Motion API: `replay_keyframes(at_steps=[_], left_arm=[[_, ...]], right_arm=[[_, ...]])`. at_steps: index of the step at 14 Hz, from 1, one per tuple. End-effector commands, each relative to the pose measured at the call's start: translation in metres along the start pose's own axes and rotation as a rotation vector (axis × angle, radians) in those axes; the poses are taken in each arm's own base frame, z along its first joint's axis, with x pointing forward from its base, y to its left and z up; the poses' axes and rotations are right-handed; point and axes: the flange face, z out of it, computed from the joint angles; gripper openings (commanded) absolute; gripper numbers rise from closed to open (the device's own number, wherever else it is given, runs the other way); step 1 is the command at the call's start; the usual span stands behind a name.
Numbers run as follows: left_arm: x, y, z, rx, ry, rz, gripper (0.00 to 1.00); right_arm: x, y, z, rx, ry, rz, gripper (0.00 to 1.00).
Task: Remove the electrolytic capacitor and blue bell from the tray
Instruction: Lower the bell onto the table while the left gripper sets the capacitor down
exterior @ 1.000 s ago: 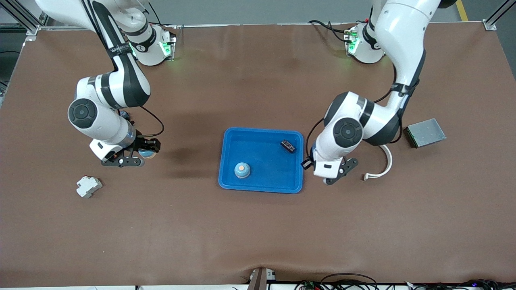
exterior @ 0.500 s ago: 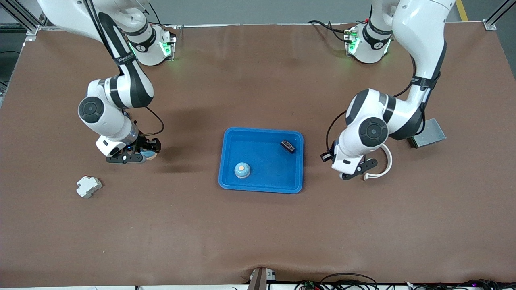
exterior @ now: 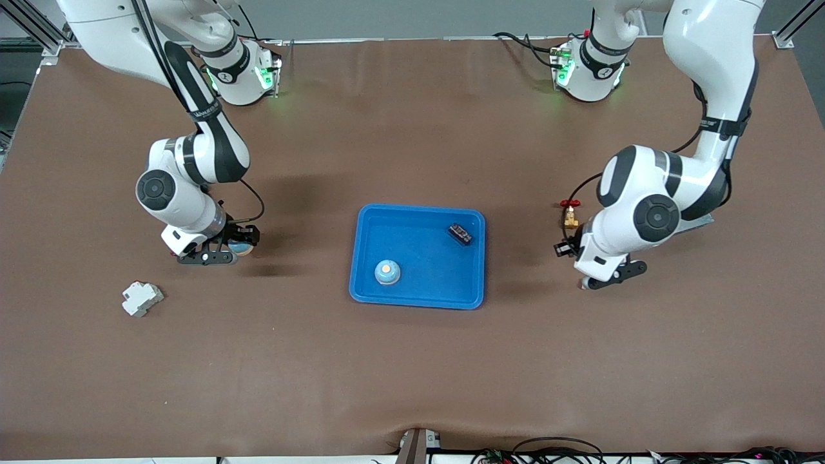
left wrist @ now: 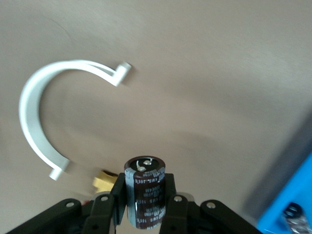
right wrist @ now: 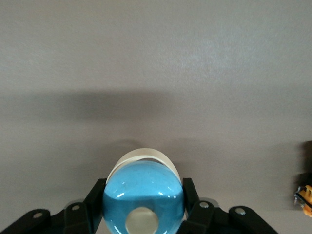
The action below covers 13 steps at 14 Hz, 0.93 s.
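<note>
My left pincer (left wrist: 145, 207) grips the electrolytic capacitor (left wrist: 145, 190) over desk off the tray's (exterior: 361, 258) 3 o'clock side, right pincer (right wrist: 144, 207) clamps the blue bell (right wrist: 144, 192) off its 9 o'clock side; either could roll if released high.

White clip (left wrist: 39, 117), brass valve (exterior: 570, 216) (red-handled), breaker (exterior: 142, 299).

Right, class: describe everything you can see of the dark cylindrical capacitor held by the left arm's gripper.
The dark brown cylindrical electrolytic capacitor has a glossy sleeve with pale printed lettering and a flat end face bearing two small silvery terminals. The left gripper is shut on it, black fingers pressing its sides. It hangs in the air over bare brown table, outside the bright blue plastic tray, over a curved white plastic strip and a small brass fitting.
</note>
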Motion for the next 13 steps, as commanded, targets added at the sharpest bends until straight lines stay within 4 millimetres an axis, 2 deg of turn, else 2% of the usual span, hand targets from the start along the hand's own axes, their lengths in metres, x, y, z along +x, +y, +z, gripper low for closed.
replay_keyframes(at_steps=[1, 3, 8, 11, 13], left_arm=[[0.010, -0.026, 0.004, 0.028, 0.017, 0.037, 0.00], [0.020, -0.040, 0.012, 0.042, 0.027, 0.040, 0.00], [0.023, -0.041, 0.034, 0.048, 0.017, 0.042, 0.00], [0.024, -0.046, 0.061, 0.060, 0.031, 0.057, 0.00], [0.027, -0.054, 0.065, 0.056, 0.033, 0.046, 0.00]], right_arm=[[0.002, 0.007, 0.011, 0.045, -0.014, 0.027, 0.00], [0.002, 0.009, 0.018, 0.076, -0.027, 0.028, 0.00], [0.005, 0.010, 0.028, 0.080, 0.006, 0.019, 0.00], [0.006, 0.008, 0.035, 0.076, 0.032, 0.017, 0.00], [0.007, 0.008, 0.038, 0.074, 0.039, 0.018, 0.00]])
